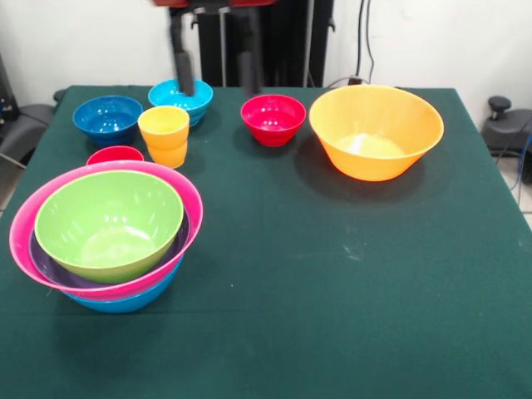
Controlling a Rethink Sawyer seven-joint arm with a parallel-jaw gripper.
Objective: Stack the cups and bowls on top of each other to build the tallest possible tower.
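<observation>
The tower (108, 224) stands front left: a green bowl nested in a purple bowl (48, 264), inside a pink bowl (193, 208), on a blue bowl (125, 301). Behind it, the red cup (115, 155) shows only its rim. The yellow-orange cup (165, 135) stands upright beside it. A dark blue bowl (106, 118), a light blue bowl (184, 101), a small red bowl (273, 118) and a large orange bowl (376, 131) line the far side. My gripper (217, 87) hangs open and empty between the light blue and small red bowls, one finger over the light blue bowl.
All the pieces rest on a dark green tablecloth (332, 274). Its right edge runs close to the large orange bowl. Black robot hardware and cables stand behind the table's far edge.
</observation>
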